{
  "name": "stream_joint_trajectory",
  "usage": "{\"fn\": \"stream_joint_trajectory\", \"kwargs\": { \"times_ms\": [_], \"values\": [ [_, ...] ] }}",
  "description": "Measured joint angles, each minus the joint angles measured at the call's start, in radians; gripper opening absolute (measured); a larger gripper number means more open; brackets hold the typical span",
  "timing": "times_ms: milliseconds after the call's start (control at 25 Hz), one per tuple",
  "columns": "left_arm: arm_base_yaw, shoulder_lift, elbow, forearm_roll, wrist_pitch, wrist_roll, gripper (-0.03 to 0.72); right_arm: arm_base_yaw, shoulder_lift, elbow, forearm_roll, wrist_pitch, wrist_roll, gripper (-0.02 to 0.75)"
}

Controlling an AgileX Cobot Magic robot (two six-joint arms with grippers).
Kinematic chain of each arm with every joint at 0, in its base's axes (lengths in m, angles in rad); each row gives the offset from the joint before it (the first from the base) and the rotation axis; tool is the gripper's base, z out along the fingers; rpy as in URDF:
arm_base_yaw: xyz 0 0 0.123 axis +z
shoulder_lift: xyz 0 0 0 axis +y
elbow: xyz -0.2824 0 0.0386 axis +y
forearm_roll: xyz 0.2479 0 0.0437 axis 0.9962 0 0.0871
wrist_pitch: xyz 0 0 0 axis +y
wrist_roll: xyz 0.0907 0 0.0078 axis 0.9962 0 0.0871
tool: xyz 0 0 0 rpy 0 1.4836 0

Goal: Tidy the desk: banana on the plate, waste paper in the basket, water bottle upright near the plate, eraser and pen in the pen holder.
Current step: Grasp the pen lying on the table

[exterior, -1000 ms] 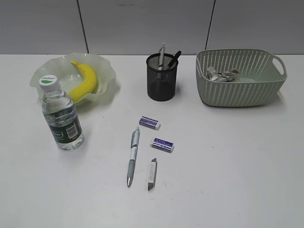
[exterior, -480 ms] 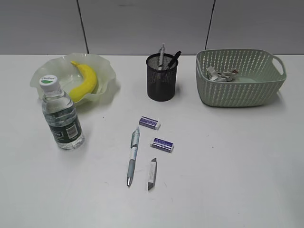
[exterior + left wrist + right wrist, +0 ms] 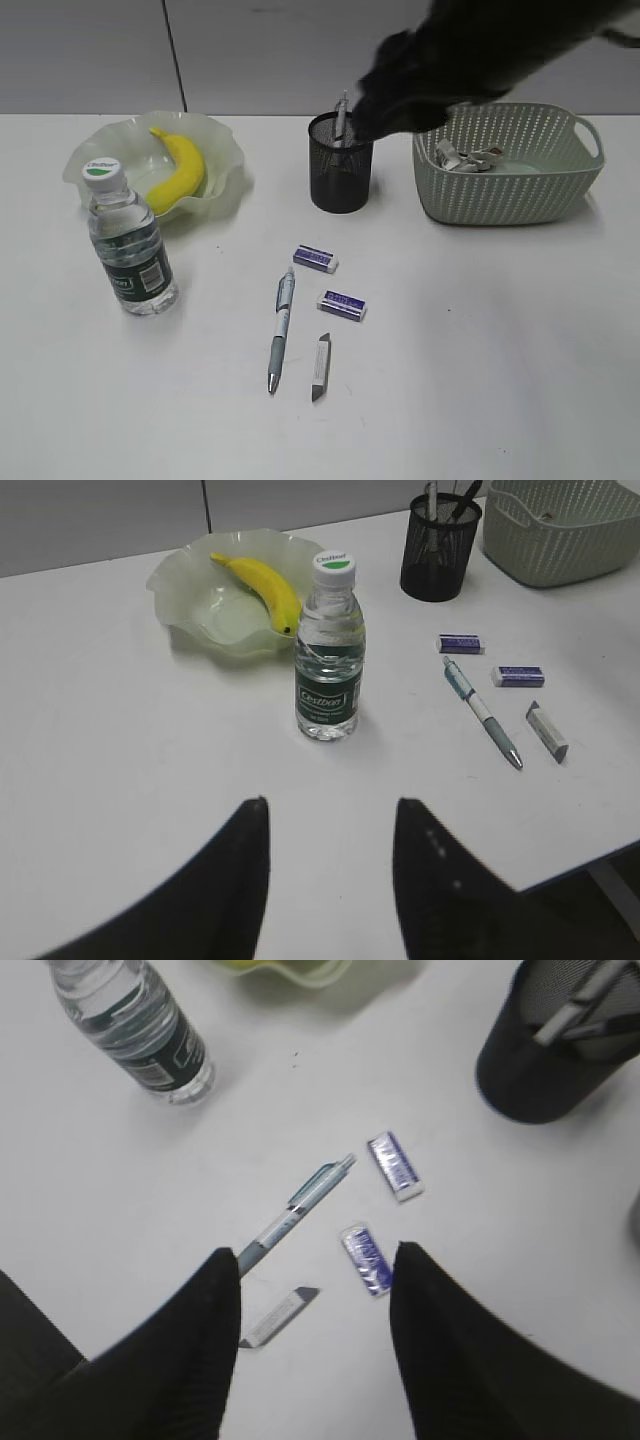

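Note:
The banana (image 3: 180, 165) lies in the wavy green plate (image 3: 228, 190). The water bottle (image 3: 130, 245) stands upright in front of the plate. A pen (image 3: 280, 325), two white-purple erasers (image 3: 315, 259) (image 3: 341, 304) and a grey wedge eraser (image 3: 319, 366) lie on the desk (image 3: 480, 340). The pen holder (image 3: 340, 178) holds other pens. Waste paper (image 3: 465, 157) lies in the basket (image 3: 505, 195). My right arm (image 3: 420, 80) hangs blurred over the pen holder. My right gripper (image 3: 315, 1253) is open and empty high above the desk. My left gripper (image 3: 332, 802) is open and empty, short of the bottle (image 3: 328, 650).
The basket stands at the back right, the pen holder at the back middle, the plate at the back left. In the left wrist view the desk's front edge (image 3: 580, 865) runs at lower right.
My right arm has come into the exterior view from the upper right and now hangs over the pen holder and basket. The objects on the desk have not moved.

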Motion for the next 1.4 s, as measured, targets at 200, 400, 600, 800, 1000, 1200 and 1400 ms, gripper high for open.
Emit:
{"fn": "stream_joint_trajectory", "kwargs": {
  "times_ms": [200,400,600,800,1000,1200,1400],
  "values": [
    [0.0,0.0,0.0,0.0,0.0,0.0,0.309,0.09,0.3,-0.233,-0.054,0.195,0.243,0.391],
    [0.0,-0.001,0.0,0.0,0.0,0.0,0.309,0.115,0.547,-0.453,-0.059,0.411,0.427,0.391],
    [0.0,-0.001,0.0,0.0,0.0,0.0,0.309,0.118,0.715,-0.609,-0.056,0.477,0.487,0.391],
    [0.0,-0.001,0.0,0.0,0.0,0.0,0.309,0.118,0.829,-0.676,-0.056,0.478,0.507,0.391],
    [0.0,-0.001,0.0,0.0,0.0,0.0,0.307,0.118,0.895,-0.679,-0.052,0.471,0.523,0.391],
    [0.0,-0.001,0.0,0.0,0.0,0.0,0.304,0.118,0.936,-0.679,-0.045,0.475,0.532,0.391],
    [0.0,-0.001,0.0,0.0,0.0,0.0,0.295,0.118,0.951,-0.691,-0.033,0.489,0.535,0.315]
  ]
}}
